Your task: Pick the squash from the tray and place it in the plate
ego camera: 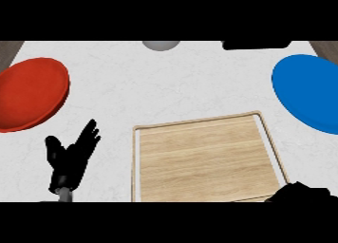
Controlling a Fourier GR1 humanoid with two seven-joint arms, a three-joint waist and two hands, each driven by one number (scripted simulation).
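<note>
Left of the tray (200,161) the left hand (67,163) is rested open; whether the right hand (305,193) is clenched cannot be told; the squash may be hidden there.

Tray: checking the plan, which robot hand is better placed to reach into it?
Right, probably: the right robot hand overlaps the tray's near right corner; the left robot hand rests open, apart from it.

I count two plates on my worktop (172,85): one red plate (24,95) and one blue plate (315,92). There is one wooden tray (207,156). At the far edge I see one grey round thing (161,44) and one black thing (256,44), both cut off by the view. Both my hands show, two in all: left hand (70,159) and right hand (305,193).
</note>
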